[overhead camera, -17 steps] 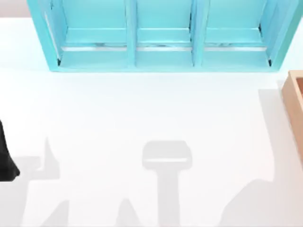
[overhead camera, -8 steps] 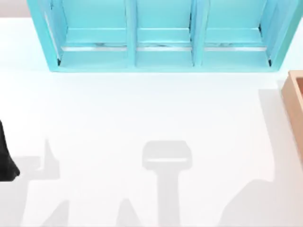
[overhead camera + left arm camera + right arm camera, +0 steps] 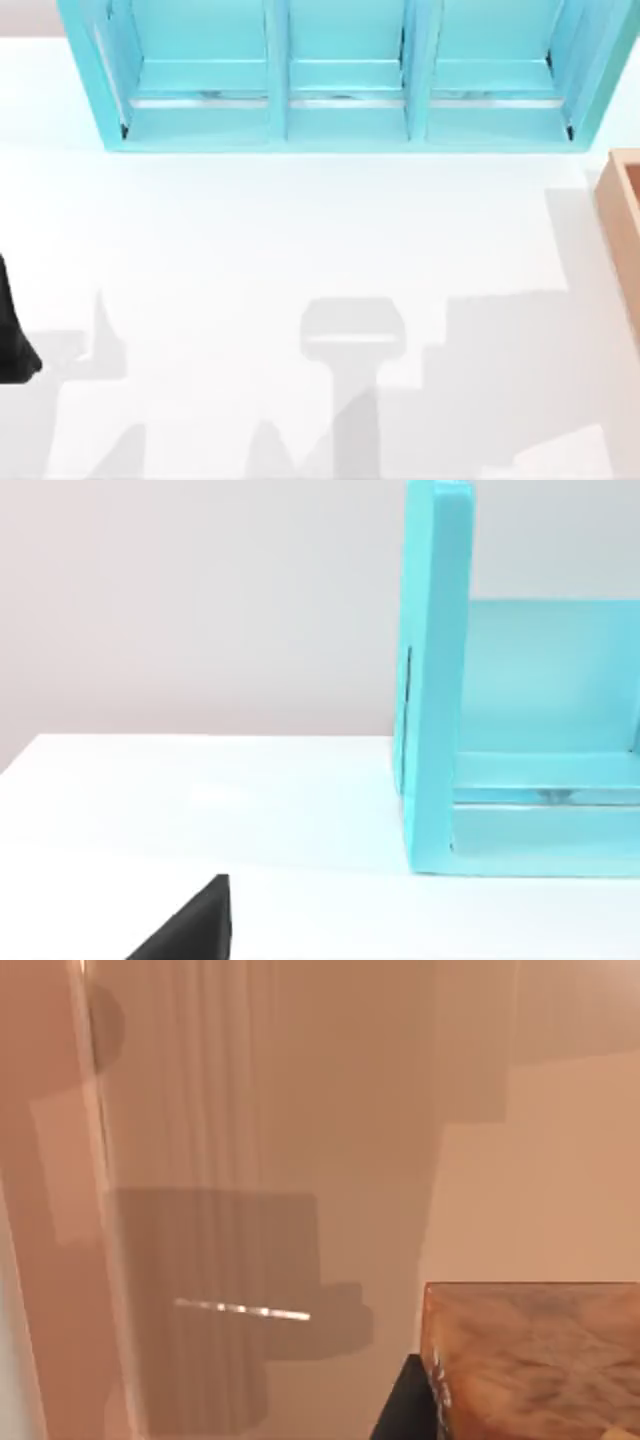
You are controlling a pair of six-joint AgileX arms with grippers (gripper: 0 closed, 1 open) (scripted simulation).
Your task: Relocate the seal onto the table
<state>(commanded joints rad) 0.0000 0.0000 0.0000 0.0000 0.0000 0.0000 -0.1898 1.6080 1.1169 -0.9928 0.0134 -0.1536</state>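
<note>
The seal (image 3: 535,1355), a glossy orange-brown block, fills the near corner of the right wrist view. My right gripper (image 3: 520,1410) is shut on it, with a black finger (image 3: 400,1405) pressed against its side. Behind it are the tan inner walls of the wooden box (image 3: 250,1160). The white table (image 3: 300,230) spreads across the top view. My left arm (image 3: 12,340) is parked at the table's left edge, and a dark part of the left gripper (image 3: 190,930) shows in its wrist view.
A turquoise shelf unit (image 3: 340,80) with three bays stands along the back of the table; its end wall (image 3: 435,680) is in the left wrist view. The tan wooden box (image 3: 622,230) sits at the right edge. Arm shadows lie on the front of the table.
The shadow on the table's front right has spread left and up into a broad blocky patch. The left arm has not moved.
</note>
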